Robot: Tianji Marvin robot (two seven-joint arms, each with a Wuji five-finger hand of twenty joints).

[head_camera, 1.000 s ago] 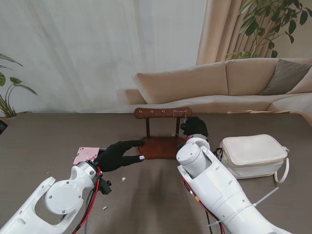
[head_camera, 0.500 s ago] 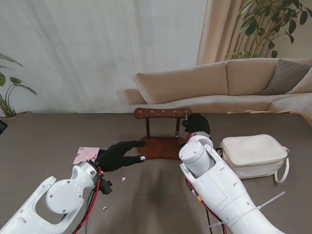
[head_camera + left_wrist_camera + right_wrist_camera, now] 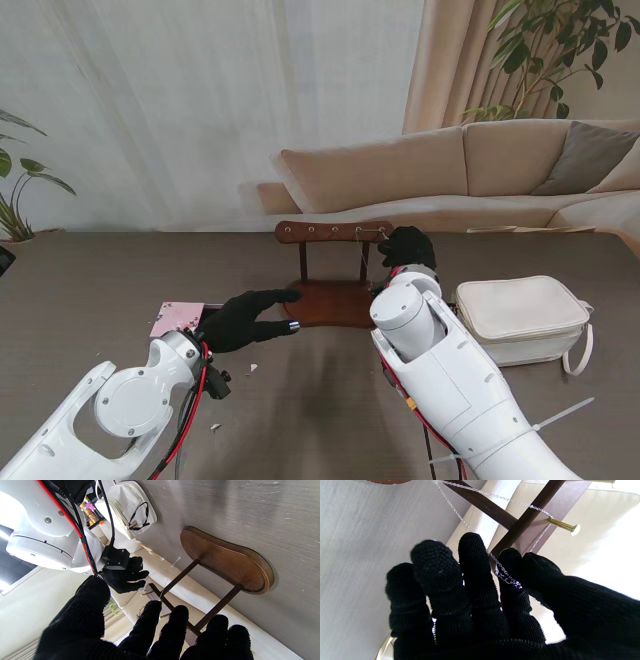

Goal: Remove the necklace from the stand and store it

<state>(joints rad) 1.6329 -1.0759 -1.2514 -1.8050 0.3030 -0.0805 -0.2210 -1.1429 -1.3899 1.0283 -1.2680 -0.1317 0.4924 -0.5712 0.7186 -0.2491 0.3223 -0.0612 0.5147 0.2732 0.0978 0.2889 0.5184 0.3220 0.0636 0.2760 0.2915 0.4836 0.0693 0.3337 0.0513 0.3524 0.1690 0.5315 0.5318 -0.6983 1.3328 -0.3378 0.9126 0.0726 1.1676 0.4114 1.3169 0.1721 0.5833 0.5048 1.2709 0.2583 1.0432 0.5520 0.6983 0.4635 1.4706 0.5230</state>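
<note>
The wooden necklace stand (image 3: 333, 232) is at the table's middle, a bar with brass pegs on two posts over an oval base (image 3: 227, 557). A thin silver necklace (image 3: 505, 576) still loops over a brass peg (image 3: 563, 526) near the bar's right end. My right hand (image 3: 408, 247), in a black glove, is up at that end, thumb and forefinger pinched on the chain, which runs taut from peg to fingers. My left hand (image 3: 245, 318) is held in the air by the base's left edge with its fingers (image 3: 172, 627) spread, holding nothing.
A white zipped pouch (image 3: 520, 318) lies on the table to the right of the stand, close to my right forearm. A pink card (image 3: 178, 318) sits by my left wrist. A beige sofa (image 3: 450, 170) runs behind the table's far edge.
My right hand has risen and shifted slightly right and away from me, from beside the right post up to the bar's end, drawing the chain with it. The left hand has stayed put.
</note>
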